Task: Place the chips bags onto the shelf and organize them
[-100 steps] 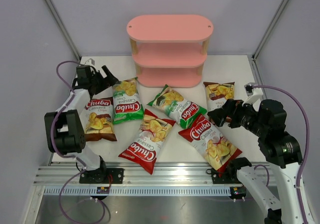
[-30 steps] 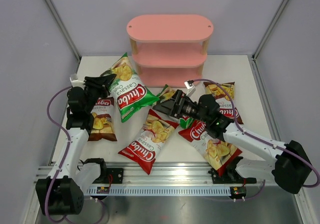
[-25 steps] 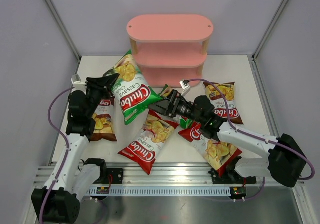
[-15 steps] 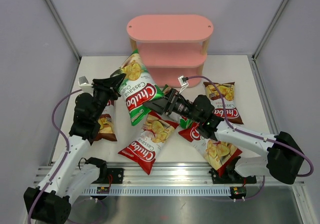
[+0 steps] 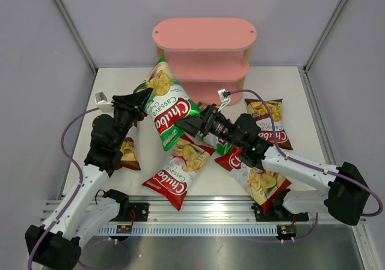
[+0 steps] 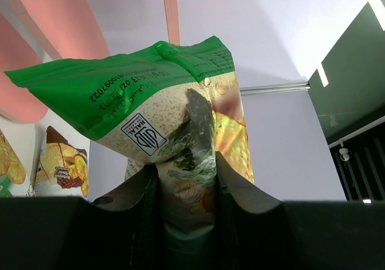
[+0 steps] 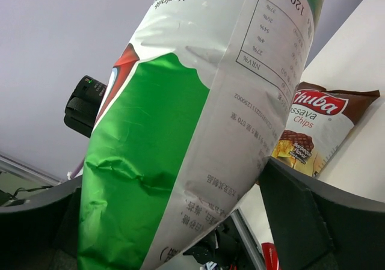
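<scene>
Our left gripper (image 5: 142,95) is clamped on one end of the green bag (image 5: 169,104), holding it aloft just near-left of the shelf (image 5: 204,41). Our right gripper (image 5: 185,125) stands spread around its lower end. The bag looks light, slick and crushable, so we'd pinch the sealed ends only.

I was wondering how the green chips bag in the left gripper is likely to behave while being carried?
Likely light and air-puffed: the green bag juts out unfolded from the left gripper, which pinches only one end. Its glossy film looks slippery, so it may slide. The film crumples at the pinch, so squeeze gently; chips probably break easily.
</scene>
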Controlling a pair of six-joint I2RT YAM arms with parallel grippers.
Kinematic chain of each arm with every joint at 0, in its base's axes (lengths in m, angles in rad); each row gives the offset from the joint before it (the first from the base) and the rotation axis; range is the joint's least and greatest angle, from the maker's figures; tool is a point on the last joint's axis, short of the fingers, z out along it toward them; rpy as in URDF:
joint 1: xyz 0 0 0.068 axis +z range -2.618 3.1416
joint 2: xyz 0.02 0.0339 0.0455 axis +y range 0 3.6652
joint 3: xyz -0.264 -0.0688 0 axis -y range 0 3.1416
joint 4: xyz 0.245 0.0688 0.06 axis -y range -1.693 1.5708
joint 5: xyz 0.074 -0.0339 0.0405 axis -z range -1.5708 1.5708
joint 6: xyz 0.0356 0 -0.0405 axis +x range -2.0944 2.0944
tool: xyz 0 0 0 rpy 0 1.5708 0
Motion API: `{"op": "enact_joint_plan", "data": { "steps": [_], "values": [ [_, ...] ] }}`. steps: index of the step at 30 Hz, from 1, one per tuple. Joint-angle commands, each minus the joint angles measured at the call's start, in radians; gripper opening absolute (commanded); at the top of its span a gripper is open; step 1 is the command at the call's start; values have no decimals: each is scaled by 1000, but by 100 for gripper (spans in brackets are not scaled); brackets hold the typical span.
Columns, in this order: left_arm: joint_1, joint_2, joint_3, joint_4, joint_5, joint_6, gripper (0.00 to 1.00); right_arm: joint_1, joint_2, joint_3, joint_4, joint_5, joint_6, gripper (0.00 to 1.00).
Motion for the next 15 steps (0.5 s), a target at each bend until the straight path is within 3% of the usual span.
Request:
{"op": "enact_joint_plan", "data": {
  "steps": [1,4,5,9,11,12,15],
  "values": [
    [-46,-43,-11,38,136,68,29,-14,-17,91,9,105,-68,85],
    [-46,-71,7,1,131,114,38,-30,-5,97,10,47,-72,60],
    [-46,-75,17,-13,125,146,45,-34,-2,97,18,29,-78,47],
    [-46,-88,63,-69,105,200,63,-45,9,103,44,-57,-103,27],
    [-46,-88,72,-106,95,226,73,-45,1,106,42,-64,-111,25],
    [-46,-91,84,-126,84,237,85,-46,-6,106,33,-57,-114,23],
    [-46,-115,121,-262,-5,338,99,-63,-26,111,6,-41,-111,21]
  ]
}}
